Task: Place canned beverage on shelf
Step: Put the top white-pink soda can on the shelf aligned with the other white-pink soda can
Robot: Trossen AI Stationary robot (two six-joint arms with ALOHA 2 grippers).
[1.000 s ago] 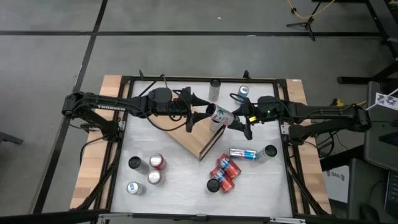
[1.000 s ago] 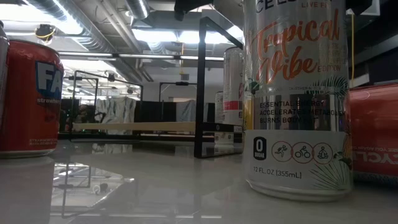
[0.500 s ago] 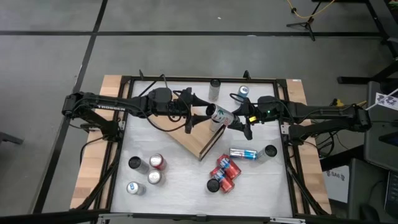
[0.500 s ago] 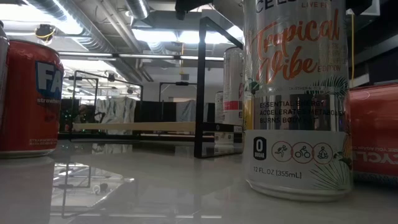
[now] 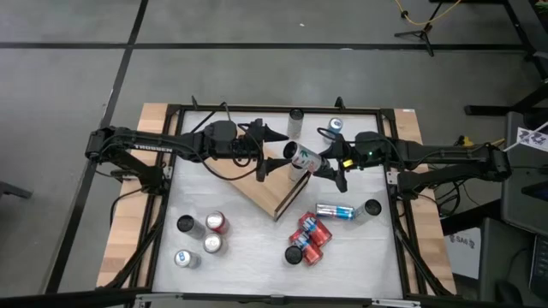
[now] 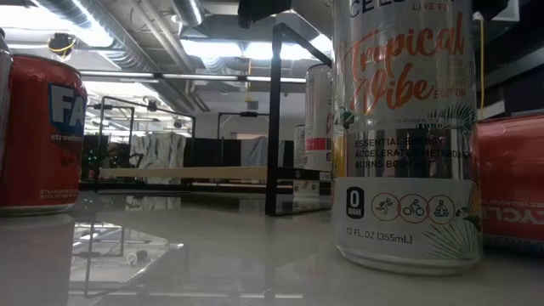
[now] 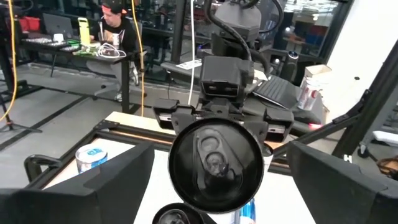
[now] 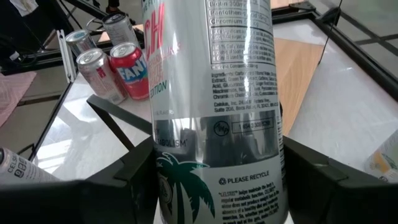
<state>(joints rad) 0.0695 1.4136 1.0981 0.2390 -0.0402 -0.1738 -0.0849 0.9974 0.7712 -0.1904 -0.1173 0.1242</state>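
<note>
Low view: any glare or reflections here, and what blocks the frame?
Low view: bright ceiling lights glare and mirror on the glossy tabletop; a big silver can fills the right side, hiding what is behind it. High view: evenly lit, no strong glare.

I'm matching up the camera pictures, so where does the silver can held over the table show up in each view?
High view: silver can at centre, gripped by the right end effector.
Low view: cannot tell it apart from the other cans.
Left wrist view: centre, its pull-tab end facing the camera.
Right wrist view: fills the middle.
Shared landmark: the shelf, seen behind the can in the right wrist view.
</note>
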